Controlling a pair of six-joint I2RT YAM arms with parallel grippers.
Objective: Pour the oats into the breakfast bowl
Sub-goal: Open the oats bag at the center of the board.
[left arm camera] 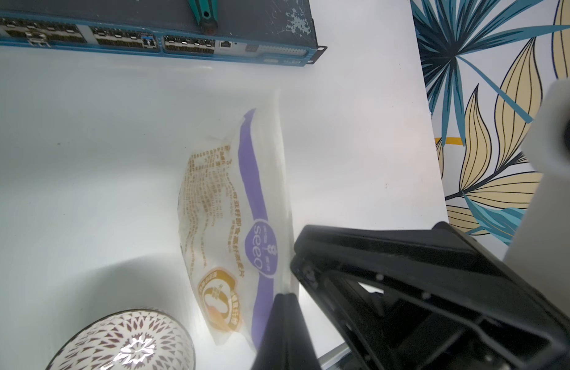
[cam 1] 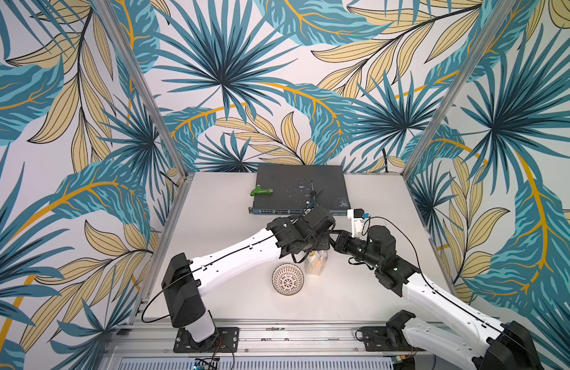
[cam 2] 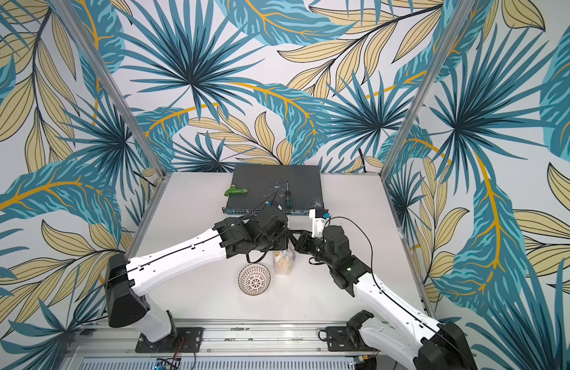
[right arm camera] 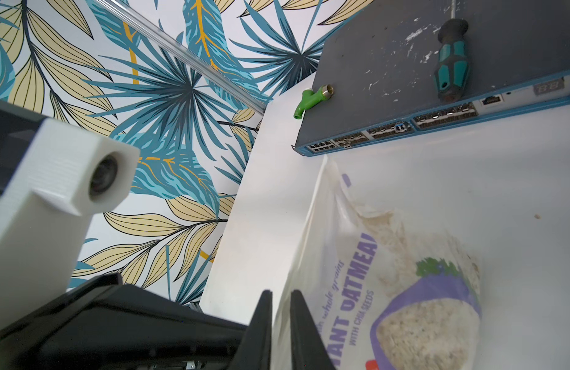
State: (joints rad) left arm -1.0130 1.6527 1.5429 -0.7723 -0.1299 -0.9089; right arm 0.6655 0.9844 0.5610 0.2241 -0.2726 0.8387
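At mid-surface (cam 1: 229,224), where are the oats (right arm camera: 424,333)? /K
In their clear pouch (cam 1: 315,264), upright under both wrists, just beside the breakfast bowl (cam 1: 287,278), on its right-arm side. Flakes fill the lower part. The bowl sits on the surface, lattice interior facing up. /M
And the left claw (left arm camera: 285,294)? /K
Jaws together, pinching the pouch's edge next to the purple stripe. /M
The right claw (right arm camera: 281,293)? /K
Jaws a narrow slit apart, the pouch's edge film in the slit. Cannot tell whether it bites. /M
Pouch base touching the surface? /K
Cannot tell from the top views; the arms hide its top. /M
Rest of the scene? /K
At the far edge, a network switch (cam 1: 301,189); a green fitting (cam 1: 261,191) and a screwdriver (cam 2: 287,195) lie on it, well apart from bowl and pouch. /M
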